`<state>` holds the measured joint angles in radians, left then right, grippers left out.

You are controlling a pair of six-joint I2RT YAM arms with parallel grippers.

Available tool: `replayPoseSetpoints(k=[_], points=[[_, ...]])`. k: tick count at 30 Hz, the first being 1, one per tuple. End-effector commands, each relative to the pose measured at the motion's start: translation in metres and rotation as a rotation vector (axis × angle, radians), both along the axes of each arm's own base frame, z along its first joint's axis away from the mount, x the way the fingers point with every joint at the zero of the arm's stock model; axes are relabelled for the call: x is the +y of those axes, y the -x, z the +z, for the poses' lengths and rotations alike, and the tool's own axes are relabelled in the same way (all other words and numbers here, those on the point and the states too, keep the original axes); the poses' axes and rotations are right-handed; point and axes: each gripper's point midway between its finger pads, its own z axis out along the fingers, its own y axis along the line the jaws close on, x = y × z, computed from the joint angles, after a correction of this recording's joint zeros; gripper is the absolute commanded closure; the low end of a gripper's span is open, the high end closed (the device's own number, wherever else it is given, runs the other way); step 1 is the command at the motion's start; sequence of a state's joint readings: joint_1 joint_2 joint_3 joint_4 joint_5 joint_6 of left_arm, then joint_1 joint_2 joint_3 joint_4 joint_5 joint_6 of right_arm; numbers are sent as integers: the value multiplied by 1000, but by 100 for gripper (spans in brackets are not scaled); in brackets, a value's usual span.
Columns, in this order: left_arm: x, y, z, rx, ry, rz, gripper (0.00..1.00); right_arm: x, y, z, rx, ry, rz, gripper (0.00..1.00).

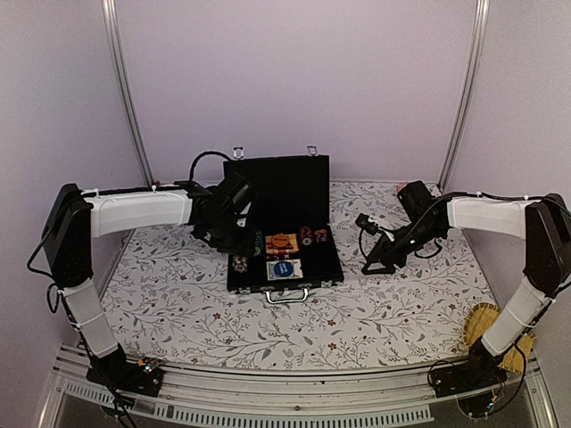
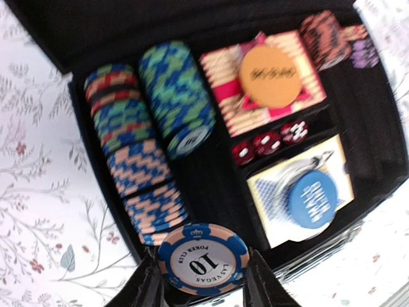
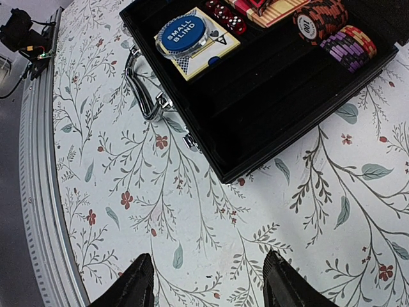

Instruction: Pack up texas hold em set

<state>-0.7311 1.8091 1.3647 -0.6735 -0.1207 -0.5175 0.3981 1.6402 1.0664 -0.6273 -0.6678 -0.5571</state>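
The black briefcase (image 1: 284, 189) of the texas hold em set lies open mid-table, lid upright. My left gripper (image 2: 203, 279) hovers over its front left corner, shut on a blue and peach chip (image 2: 203, 259) marked 10. Behind that chip, rows of chips (image 2: 137, 167) fill the left slots. An orange disc (image 2: 270, 75) rests on a striped deck, with red dice (image 2: 268, 142) below it and a blue disc (image 2: 311, 199) on the cards (image 2: 268, 192). My right gripper (image 3: 208, 276) hangs open over the cloth beside the case's (image 3: 275, 102) right front corner, holding nothing.
The silver handle (image 3: 142, 89) juts from the case's front edge. Red and purple chip stacks (image 3: 332, 29) lie in the far right slots. A woven yellow straw item (image 1: 486, 326) sits by the right arm's base. Floral cloth (image 1: 178, 303) covers the table.
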Motion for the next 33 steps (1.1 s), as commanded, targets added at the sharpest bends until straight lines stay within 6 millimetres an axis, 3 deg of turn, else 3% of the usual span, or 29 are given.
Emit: replayPoseSetpoints(k=[1,7,22,33], points=[[16,19,-15,42,-55,12,65,1,3,-4,31,-12,4,41],[25,24,-28,59,-93,26,65,0,3,-4,33,-13,1,41],[25,16,-55,78,-134,12,64,0,3,-5,36,-9,0,41],[28,10,-65,85,-159,16,51,0,4,-7,42,-5,-1,41]])
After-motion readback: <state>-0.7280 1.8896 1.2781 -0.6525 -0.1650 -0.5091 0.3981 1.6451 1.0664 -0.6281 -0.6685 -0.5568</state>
